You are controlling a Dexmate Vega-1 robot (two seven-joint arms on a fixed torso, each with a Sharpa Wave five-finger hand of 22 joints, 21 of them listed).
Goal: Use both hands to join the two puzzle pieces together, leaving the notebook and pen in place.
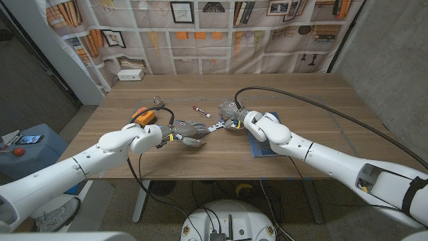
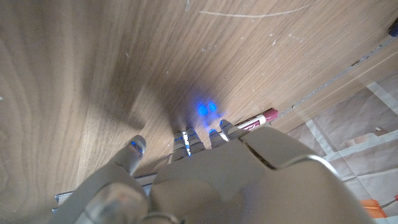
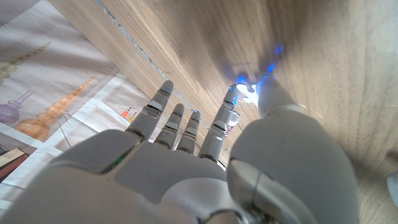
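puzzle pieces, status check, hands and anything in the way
Left hand and right hand low over mid-table, a pale puzzle piece between them; grip unclear. Pen lies just beyond. Blue notebook under right forearm.

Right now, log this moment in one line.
left hand, right hand: flanking white puzzle piece | maroon pen: apart | blue notebook: under right arm

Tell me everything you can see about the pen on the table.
The pen is a short, slim stick with a dark red body and a paler, whitish section, apparently plastic. It lies flat on the wooden table, angled, between and beyond the two hands, touched by neither. In the left wrist view it shows past the fingertips, with unreadable print.
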